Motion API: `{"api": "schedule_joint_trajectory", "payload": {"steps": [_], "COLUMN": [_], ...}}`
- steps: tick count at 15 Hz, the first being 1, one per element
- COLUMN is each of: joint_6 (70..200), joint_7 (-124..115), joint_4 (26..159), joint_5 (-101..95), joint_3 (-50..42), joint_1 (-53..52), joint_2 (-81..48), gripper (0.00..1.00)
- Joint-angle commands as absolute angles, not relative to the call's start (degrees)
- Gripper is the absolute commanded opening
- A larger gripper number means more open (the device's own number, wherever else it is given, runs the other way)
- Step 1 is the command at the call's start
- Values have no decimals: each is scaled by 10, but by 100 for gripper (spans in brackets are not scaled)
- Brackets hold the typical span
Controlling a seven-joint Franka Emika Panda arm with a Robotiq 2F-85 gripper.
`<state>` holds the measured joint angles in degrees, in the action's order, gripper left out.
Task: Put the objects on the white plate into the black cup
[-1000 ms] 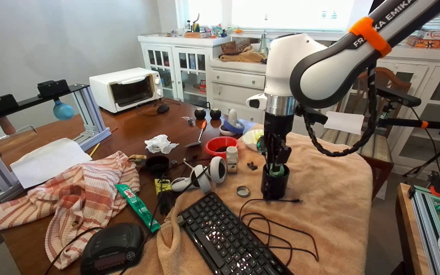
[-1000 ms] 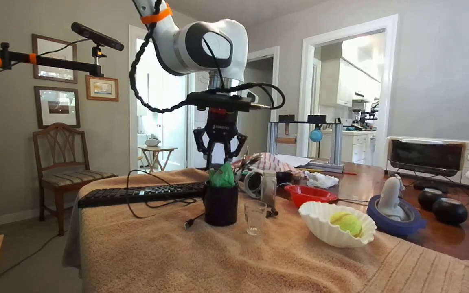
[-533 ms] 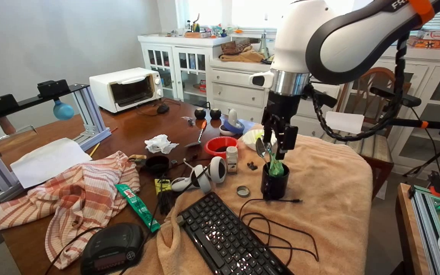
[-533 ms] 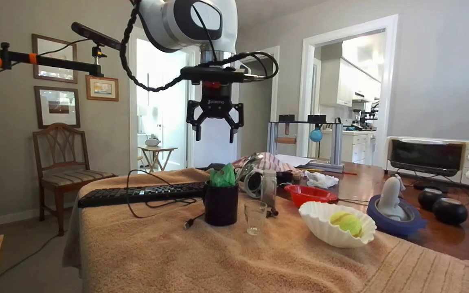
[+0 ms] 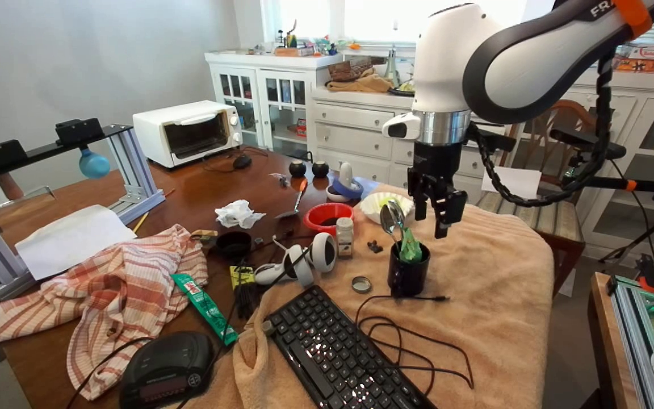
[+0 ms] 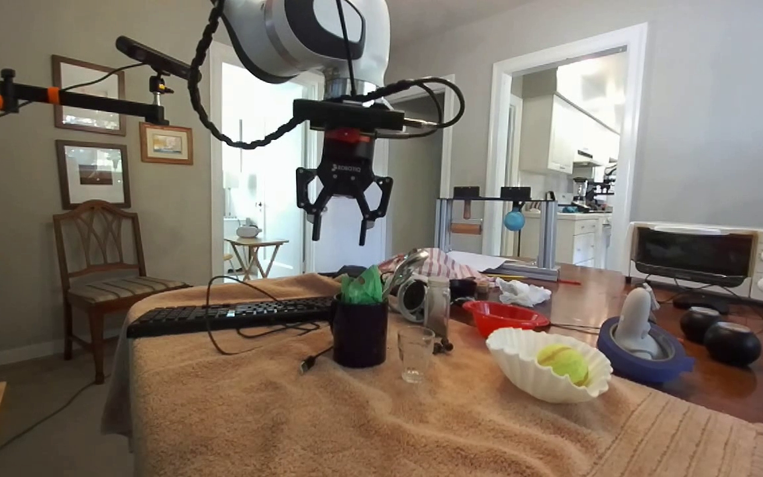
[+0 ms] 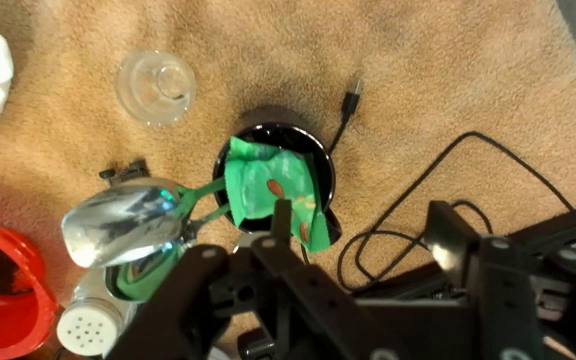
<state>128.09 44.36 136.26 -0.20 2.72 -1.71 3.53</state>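
Tan towelling [image 6: 315, 411] covers part of the wooden table [image 5: 213, 199]. Above it hangs the hand [image 6: 339, 241]: jaws parted, gripping nothing that I can see. Lower down stands the black mug [image 6: 359, 338], upright, with one green packet [image 6: 363, 286] and metal spoons [image 7: 123, 215] projecting from its mouth. Just beside the mug: shot glass [image 6: 414, 356]. Farther out: fluted white dish [image 6: 517, 371], containing one tennis ball [image 6: 560, 363]; red bowl [image 6: 506, 322] near the dish.

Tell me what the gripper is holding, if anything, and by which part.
Nothing is held: the gripper stands open and empty, and the green packet rests in the black cup.
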Motion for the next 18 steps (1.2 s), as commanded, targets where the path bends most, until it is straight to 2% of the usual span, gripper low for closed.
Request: {"api": "schedule_joint_trajectory", "payload": {"steps": [1,2,7,9,11,15,18], "joint_6": [1272,1276,1294,1295,1298,1319,1333], "joint_7": [440,444,441,448,460,466,478], "joint_4": [1374,1374,1356,1348,1344,1326,1310], "joint_5": [-30,-28,-33,-41,-53,-70,-71], "joint_3": [14,10,3,3,3,6,10], "joint_1": [-14,-13,-12,-11,-9,-8,-9], "joint_2": [37,31,-6,-15,-23,-47,-69], "gripper": [83,78,71,78,79,72,72]}}
